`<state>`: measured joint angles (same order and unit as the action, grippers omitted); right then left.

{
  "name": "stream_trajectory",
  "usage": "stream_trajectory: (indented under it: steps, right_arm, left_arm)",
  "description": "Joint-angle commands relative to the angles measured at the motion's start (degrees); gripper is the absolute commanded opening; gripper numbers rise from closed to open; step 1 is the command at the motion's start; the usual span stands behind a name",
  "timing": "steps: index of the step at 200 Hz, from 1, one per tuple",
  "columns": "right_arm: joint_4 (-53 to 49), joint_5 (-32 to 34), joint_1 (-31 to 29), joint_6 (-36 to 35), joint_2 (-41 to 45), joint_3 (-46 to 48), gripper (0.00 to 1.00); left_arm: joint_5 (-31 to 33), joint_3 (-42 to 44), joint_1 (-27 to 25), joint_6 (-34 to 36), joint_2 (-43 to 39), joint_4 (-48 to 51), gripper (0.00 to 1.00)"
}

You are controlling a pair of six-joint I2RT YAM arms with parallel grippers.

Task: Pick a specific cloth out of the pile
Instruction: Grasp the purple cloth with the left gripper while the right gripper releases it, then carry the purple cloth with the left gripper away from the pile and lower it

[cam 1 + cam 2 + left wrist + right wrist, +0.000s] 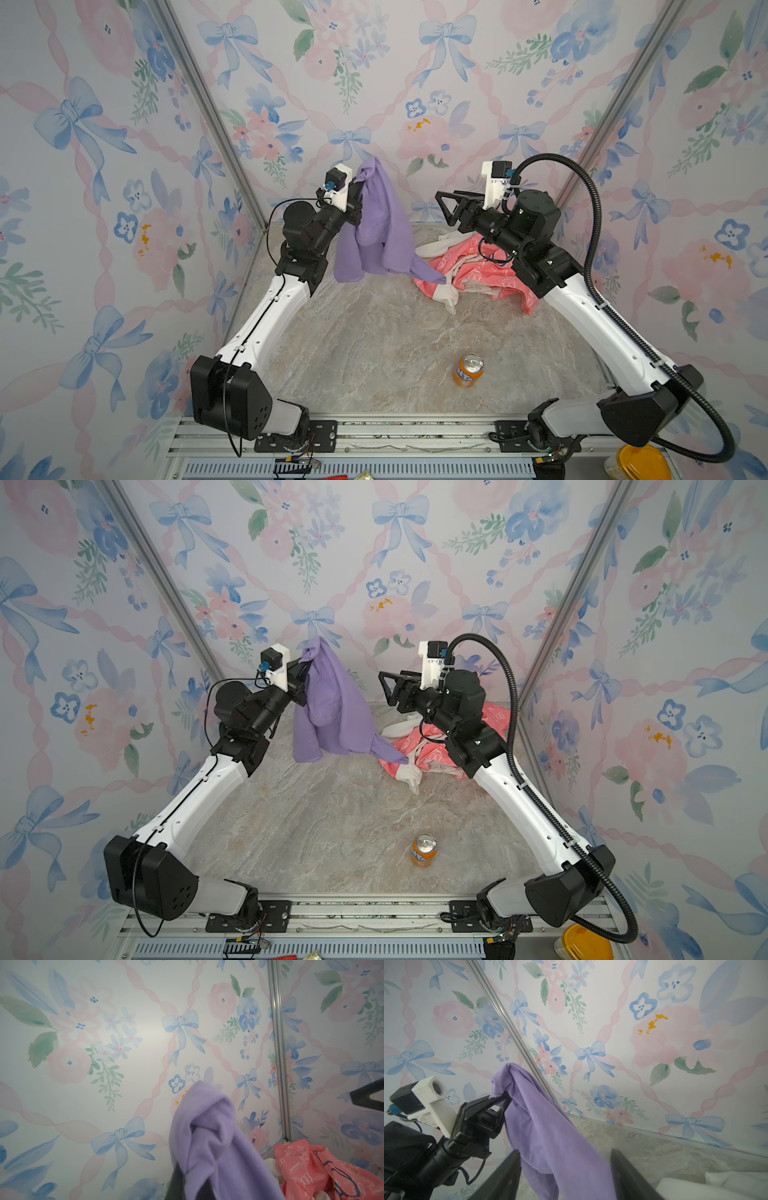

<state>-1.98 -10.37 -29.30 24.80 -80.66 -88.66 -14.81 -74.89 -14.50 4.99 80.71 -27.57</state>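
Observation:
The lavender cloth [382, 224] [332, 704] hangs high near the back wall. My left gripper [360, 183] [304, 665] [507, 1096] is shut on its bunched top edge. In the left wrist view the cloth [218, 1147] covers most of the jaws. Its lower tail trails onto the pile [478, 270] [432, 754] [301, 1163], which is coral-pink and cream-white fabric. My right gripper [444, 208] [386, 690] [564, 1153] stands open above the pile, just right of the cloth. It holds nothing. The cloth [550, 1136] hangs ahead of its spread fingers.
An orange soda can [468, 370] [424, 850] stands upright on the marble tabletop [365, 353] near the front. A yellow-lidded container [640, 461] sits beyond the front right rail. Floral walls and metal corner posts [216, 124] close in the back and sides.

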Motion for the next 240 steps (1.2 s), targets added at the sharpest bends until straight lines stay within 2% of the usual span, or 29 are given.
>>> stream_trajectory:
  steps: [1,38,99,152,180,215,240]
  right_arm:
    - [-0.28,-1.16,0.16,-0.62,-0.79,0.84,0.7]
    - [-1.13,-1.89,0.12,-1.16,-1.93,0.18,0.72]
    - [-3.06,-2.61,0.07,-3.02,-3.61,-1.29,0.84]
    - [-4.83,-2.81,0.07,-4.92,-5.18,-3.0,0.89]
    - [-5.15,-2.92,0.05,-5.2,-5.98,-3.57,0.9]
    - [-5.15,-3.28,0.07,-4.9,-7.37,-4.4,0.9]
    - [-5.03,-3.77,0.11,-4.17,-8.57,-5.16,0.9]
  left_arm:
    - [-0.31,0.27,2.4,1.03,-2.06,-0.25,0.0]
    - [-0.27,-0.49,7.06,1.16,-1.8,1.24,0.0]
    - [1.27,-3.34,16.29,-0.35,2.45,2.55,0.0]
    - [4.19,-3.8,21.89,-2.83,6.61,2.45,0.0]
    - [4.55,-0.43,22.59,-4.03,7.15,2.5,0.0]
    - [5.18,7.73,22.67,-7.5,7.74,1.99,0.0]
    - [3.1,13.95,22.72,-9.07,8.65,1.87,0.0]
